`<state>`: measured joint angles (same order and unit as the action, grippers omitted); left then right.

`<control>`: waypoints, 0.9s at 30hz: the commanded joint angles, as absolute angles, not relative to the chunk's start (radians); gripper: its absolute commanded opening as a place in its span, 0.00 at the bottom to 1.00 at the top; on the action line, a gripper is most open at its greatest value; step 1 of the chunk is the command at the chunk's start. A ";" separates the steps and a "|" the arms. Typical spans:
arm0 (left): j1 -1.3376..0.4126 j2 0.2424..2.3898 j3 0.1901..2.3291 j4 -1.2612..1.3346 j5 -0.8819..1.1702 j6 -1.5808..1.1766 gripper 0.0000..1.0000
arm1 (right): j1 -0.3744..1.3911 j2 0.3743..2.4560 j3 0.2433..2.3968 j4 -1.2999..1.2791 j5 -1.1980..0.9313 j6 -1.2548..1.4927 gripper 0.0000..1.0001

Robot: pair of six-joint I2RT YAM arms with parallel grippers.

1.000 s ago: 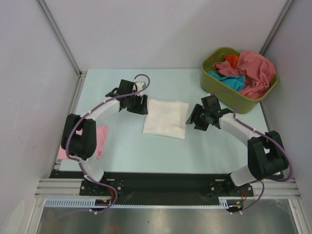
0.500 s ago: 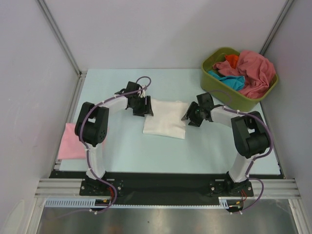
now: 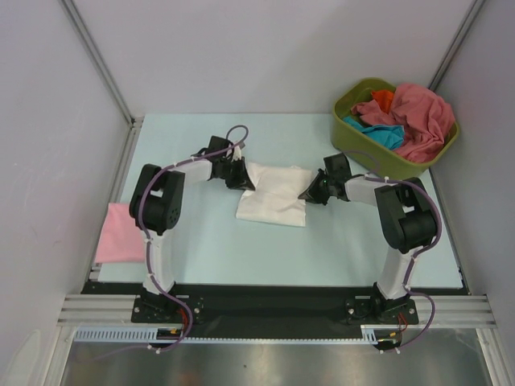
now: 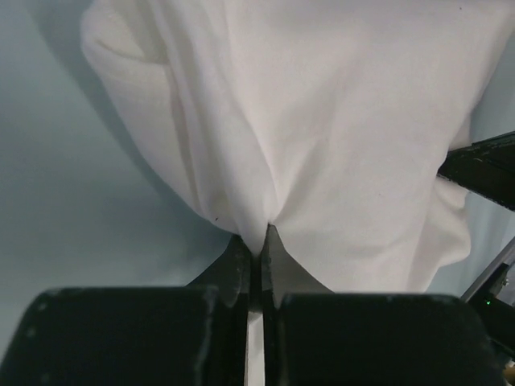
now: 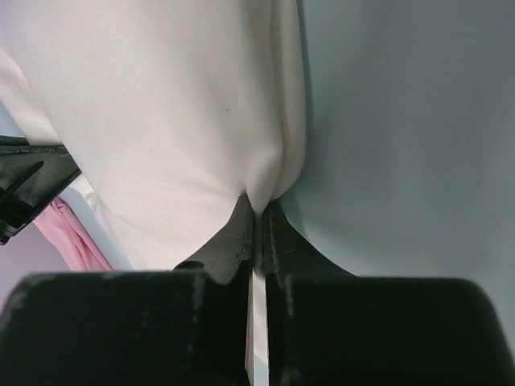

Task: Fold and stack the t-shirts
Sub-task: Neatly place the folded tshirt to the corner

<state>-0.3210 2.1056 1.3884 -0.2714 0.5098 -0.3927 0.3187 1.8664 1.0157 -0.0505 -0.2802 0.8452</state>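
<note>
A folded white t-shirt [image 3: 273,195] lies in the middle of the table. My left gripper [image 3: 245,182] is shut on its left edge; the white cloth [image 4: 322,121] bunches into the closed jaws of the gripper [image 4: 256,241]. My right gripper [image 3: 309,193] is shut on the right edge, where the cloth [image 5: 161,104] puckers between the jaws of that gripper [image 5: 259,207]. A folded pink t-shirt [image 3: 117,233] rests at the table's left edge and shows as a sliver [image 5: 68,237] in the right wrist view. More t-shirts, rose-red [image 3: 422,117], teal [image 3: 378,133] and orange [image 3: 385,98], are heaped in the tub.
The olive-green tub [image 3: 366,157] stands at the back right corner. White walls with metal posts [image 3: 96,60] close in the table at the back and sides. Pale blue tabletop [image 3: 322,241] lies between the white shirt and the arm bases.
Both grippers have moved in onto the white shirt's side edges and shut on the cloth. The edges now look slightly pinched inward.
</note>
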 commanded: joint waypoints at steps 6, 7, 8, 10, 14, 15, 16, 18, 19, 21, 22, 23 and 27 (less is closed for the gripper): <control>-0.253 1.916 1.229 -0.375 0.508 -0.247 0.00 | 0.426 1.747 1.005 -0.182 -0.308 0.914 0.00; -0.241 1.890 1.218 -0.397 0.503 -0.224 0.00 | 0.472 1.718 1.005 -0.204 -0.307 0.931 0.00; -0.235 1.870 1.206 -0.425 0.485 -0.169 0.00 | 0.492 1.709 1.003 -0.212 -0.310 0.960 0.00; -0.210 1.821 1.200 -0.518 0.474 -0.115 0.01 | 0.563 1.697 1.006 -0.213 -0.308 0.998 0.00; -0.152 1.781 1.161 -0.664 0.483 0.001 0.01 | 0.636 1.727 1.080 -0.279 -0.275 1.005 0.00; -0.141 1.775 1.158 -0.710 0.466 0.046 0.00 | 0.644 1.732 1.078 -0.238 -0.284 1.035 0.00; -0.124 1.754 1.155 -0.728 0.453 0.072 0.00 | 0.652 1.742 1.075 -0.223 -0.297 1.058 0.00; -0.112 1.729 1.143 -0.771 0.424 0.144 0.00 | 0.684 1.795 1.089 -0.206 -0.327 1.087 0.00; -0.100 1.697 1.137 -0.781 0.408 0.164 0.00 | 0.698 1.811 1.109 -0.201 -0.331 1.112 0.00; -0.089 1.668 1.115 -0.805 0.393 0.205 0.01 | 0.733 1.853 1.140 -0.215 -0.341 1.114 0.00; -0.083 1.642 1.108 -0.813 0.376 0.222 0.00 | 0.742 1.858 1.163 -0.218 -0.334 1.111 0.00; -0.081 1.626 1.101 -0.818 0.365 0.245 0.00 | 0.752 1.862 1.164 -0.212 -0.324 1.115 0.00; -0.066 1.565 1.083 -0.836 0.334 0.297 0.00 | 0.779 1.925 1.198 -0.224 -0.380 1.114 0.26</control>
